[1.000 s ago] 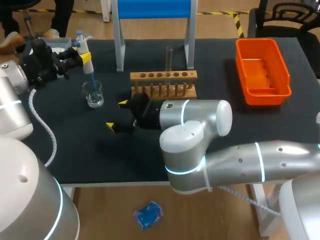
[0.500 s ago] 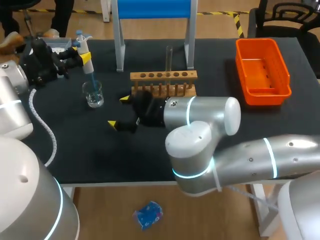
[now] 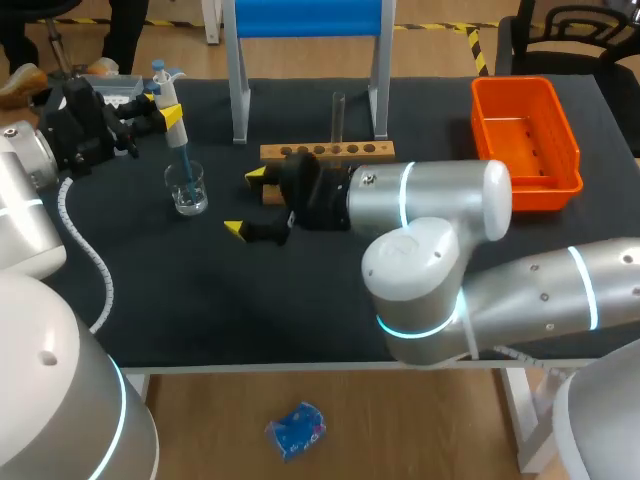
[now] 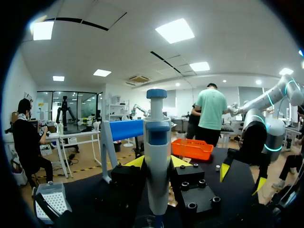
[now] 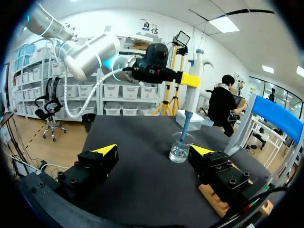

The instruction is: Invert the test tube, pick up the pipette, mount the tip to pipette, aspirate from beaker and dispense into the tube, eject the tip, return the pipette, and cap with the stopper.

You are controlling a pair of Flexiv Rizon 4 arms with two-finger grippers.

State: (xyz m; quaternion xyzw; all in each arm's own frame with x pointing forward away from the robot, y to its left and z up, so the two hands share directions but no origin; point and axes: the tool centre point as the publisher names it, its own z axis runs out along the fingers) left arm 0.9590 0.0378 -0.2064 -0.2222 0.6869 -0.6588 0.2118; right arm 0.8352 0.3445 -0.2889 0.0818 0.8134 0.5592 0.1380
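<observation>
My left gripper (image 3: 168, 112) is shut on the white and blue pipette (image 3: 172, 118), which stands upright with its blue tip down inside the glass beaker (image 3: 187, 188). In the left wrist view the pipette (image 4: 157, 156) rises between my yellow-tipped fingers. My right gripper (image 3: 245, 202) stands wide open with nothing in it, right of the beaker and just left of the wooden rack (image 3: 330, 152). A clear test tube (image 3: 338, 112) stands upright at the rack's back. The right wrist view looks past its open gripper (image 5: 154, 150) at the beaker (image 5: 180, 148) and the pipette (image 5: 192, 90).
An orange bin (image 3: 525, 135) sits at the back right. A blue-topped stand (image 3: 240, 90) rises behind the rack. A box of tips (image 3: 112, 90) lies at the far left, behind my left gripper. My right arm's elbow (image 3: 420, 270) hangs over the table's front middle.
My right arm has swung back and to the right, carrying its open gripper closer to the rack's left end. The left gripper, pipette and beaker have stayed put.
</observation>
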